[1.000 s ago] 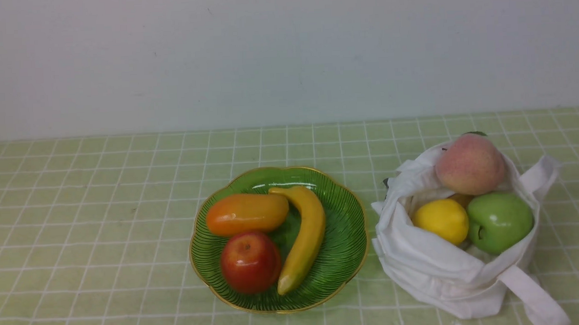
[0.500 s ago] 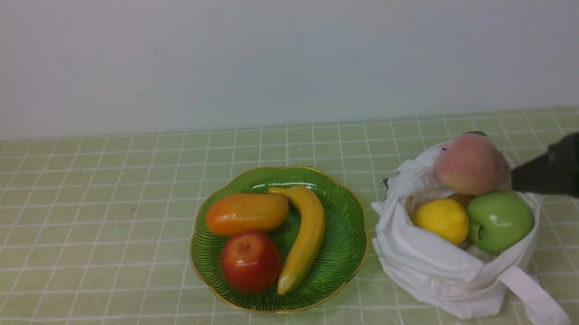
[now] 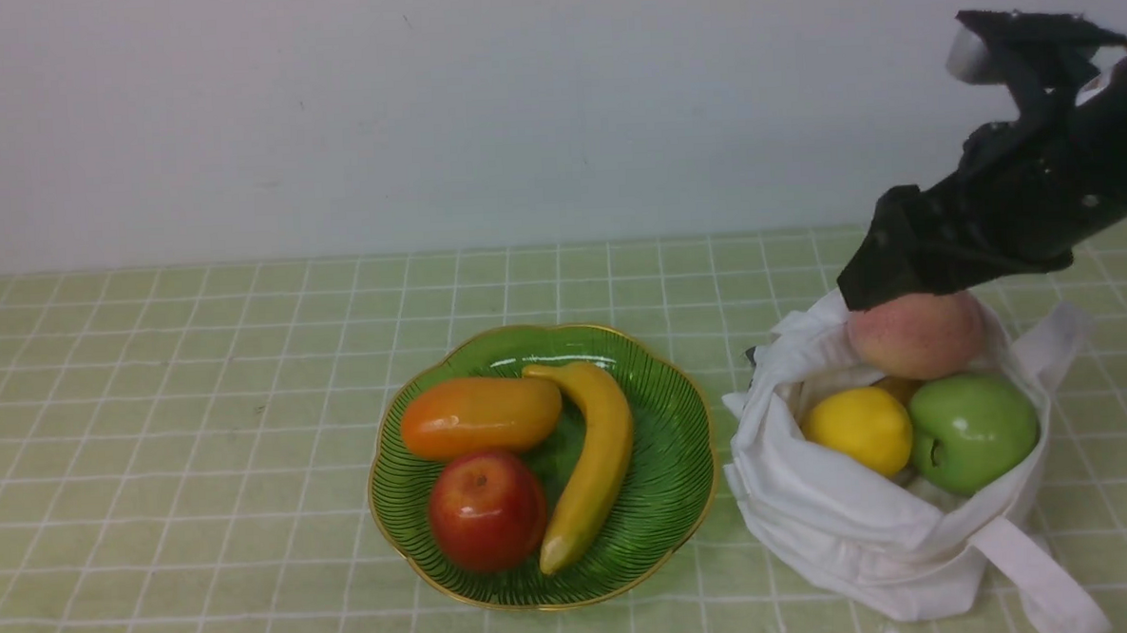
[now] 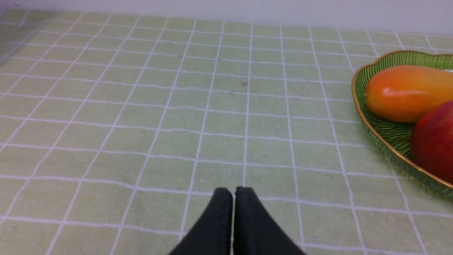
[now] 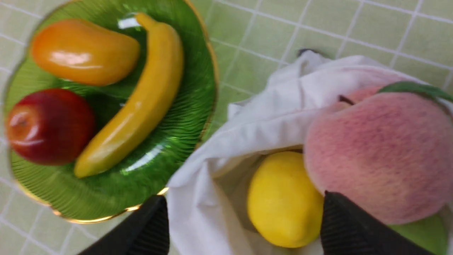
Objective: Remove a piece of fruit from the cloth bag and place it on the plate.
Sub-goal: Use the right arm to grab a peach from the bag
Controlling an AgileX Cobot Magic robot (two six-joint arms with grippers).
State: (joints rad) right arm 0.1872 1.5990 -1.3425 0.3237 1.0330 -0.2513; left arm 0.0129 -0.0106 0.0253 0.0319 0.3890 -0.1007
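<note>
The peach (image 3: pixel 916 334) sits topmost in the open cloth bag (image 3: pixel 848 523), above the lemon (image 3: pixel 859 430) and green apple (image 3: pixel 973 432), not yet lifted out; the plate (image 3: pixel 668 426) lies just beside the bag. The right pincer (image 5: pixel 244 212), absent a second ago and only entering at the right edge half a second ago, now hangs just over the peach, spread wide and empty, so I judge the grasp is imminent. The left pincer (image 4: pixel 233 193) is pressed closed over bare counter (image 4: pixel 141 106), taking no part.
</note>
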